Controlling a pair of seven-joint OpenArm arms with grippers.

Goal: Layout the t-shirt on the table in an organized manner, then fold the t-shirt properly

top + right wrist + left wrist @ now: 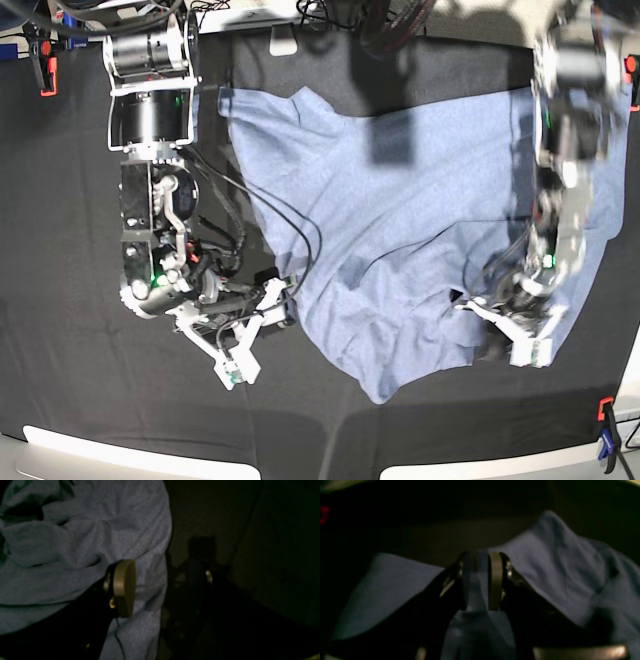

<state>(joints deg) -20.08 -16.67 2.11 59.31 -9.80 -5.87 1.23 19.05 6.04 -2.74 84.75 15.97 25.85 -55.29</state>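
Left gripper (480,580) is seen partly open over the t-shirt (400,220), which is spread rumpled across the table (60,330). Right gripper (165,585) is held spread at its edge.

The left arm reaches down the far side, its tool (480,580) held over the t-shirt (557,562) with nothing between narrow-set fingers. The right arm bends low, its tool (165,585) spread wide, one finger (125,587) over the cloth edge, gripping nothing.
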